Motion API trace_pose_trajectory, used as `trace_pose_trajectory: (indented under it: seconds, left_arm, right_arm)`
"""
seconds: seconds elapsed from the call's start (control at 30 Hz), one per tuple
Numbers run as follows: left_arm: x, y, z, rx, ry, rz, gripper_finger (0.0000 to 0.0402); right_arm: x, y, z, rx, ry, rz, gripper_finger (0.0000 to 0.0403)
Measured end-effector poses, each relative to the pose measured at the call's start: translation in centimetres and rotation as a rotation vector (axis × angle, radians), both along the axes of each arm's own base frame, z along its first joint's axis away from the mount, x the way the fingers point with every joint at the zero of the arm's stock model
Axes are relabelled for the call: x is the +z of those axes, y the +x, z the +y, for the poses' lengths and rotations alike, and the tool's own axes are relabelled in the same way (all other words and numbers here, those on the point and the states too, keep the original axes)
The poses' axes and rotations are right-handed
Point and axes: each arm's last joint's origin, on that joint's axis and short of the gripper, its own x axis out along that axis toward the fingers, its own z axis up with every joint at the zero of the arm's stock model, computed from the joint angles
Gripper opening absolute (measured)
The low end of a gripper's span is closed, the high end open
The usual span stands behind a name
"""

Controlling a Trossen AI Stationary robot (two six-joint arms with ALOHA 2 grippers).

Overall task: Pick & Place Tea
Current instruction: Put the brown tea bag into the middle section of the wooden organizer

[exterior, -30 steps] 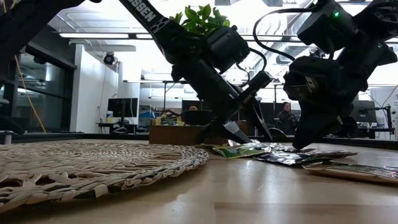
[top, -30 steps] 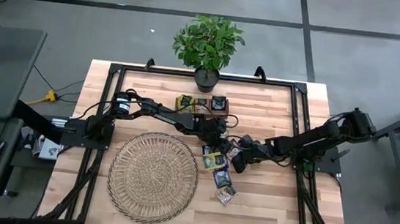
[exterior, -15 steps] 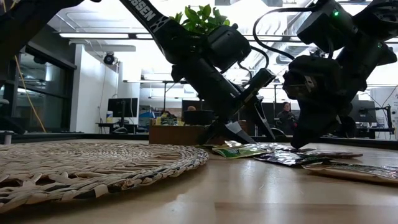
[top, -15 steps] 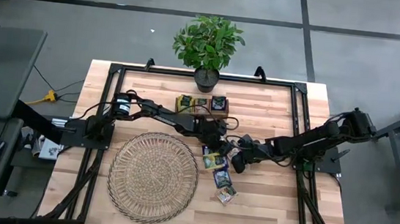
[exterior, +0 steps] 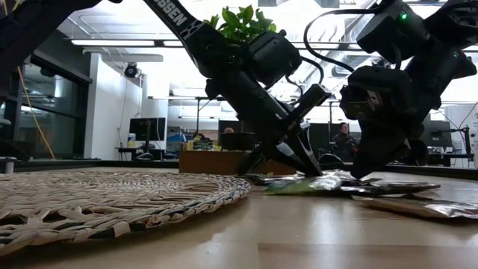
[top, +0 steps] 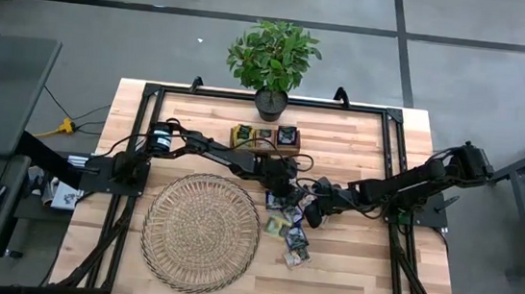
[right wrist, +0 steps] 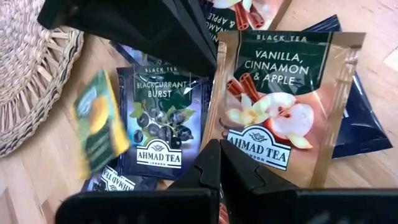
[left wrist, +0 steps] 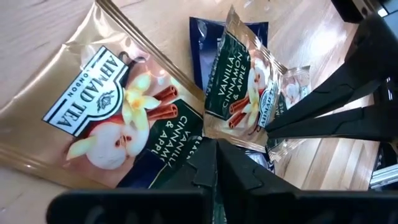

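Note:
Several tea sachets (top: 288,229) lie loose on the wooden table between the round wicker mat (top: 201,230) and my two grippers. Among them are a dark blackcurrant sachet (right wrist: 155,130), a yellow-green one (right wrist: 99,127) and pale vanilla ones (left wrist: 118,118). My left gripper (top: 289,197) reaches in from the left, slants down into the pile and is shut on a vanilla sachet (left wrist: 245,81). My right gripper (top: 311,210) comes from the right, shut, its tips low at the same vanilla sachet (right wrist: 273,106). More sachets sit in the wooden tray (top: 265,138). My left gripper pinches the lower edge (left wrist: 219,135) of the vanilla sachet between its two fingers, which slant down from the table's left. That sachet stands tilted up from the pile, its lower part among the others. My right gripper's shut tips stand at the same vanilla sachet's edge (right wrist: 239,163); I cannot tell whether they touch it.
A potted plant (top: 273,61) stands at the table's far edge behind the tray. The two grippers are close together (exterior: 336,161) over the pile. The black frame (top: 400,228) runs along the table's sides. Bare wood lies near the front right.
My left gripper has shut, its fingers closing together down in the pile. The sachets have shifted: the yellow-green one has slid toward the table's near edge, and a vanilla one has tipped up at the fingertips. My right gripper has kept still.

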Motion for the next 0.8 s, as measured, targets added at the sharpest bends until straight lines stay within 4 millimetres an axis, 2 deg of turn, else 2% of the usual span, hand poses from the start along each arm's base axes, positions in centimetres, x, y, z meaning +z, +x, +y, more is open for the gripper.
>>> trace_pose_trajectory:
  seconds: [0.5,0.8]
  left_arm:
    - [0.04,0.02,0.01,-0.022,0.017,-0.008,0.0022]
    - [0.07,0.01,0.04,-0.022,0.017,-0.009,0.0022]
  right_arm:
    - [-0.16,-0.2,0.13,0.058,0.021,0.03,0.0]
    - [0.77,0.75,0.64,0.138,0.095,-0.072,0.0]
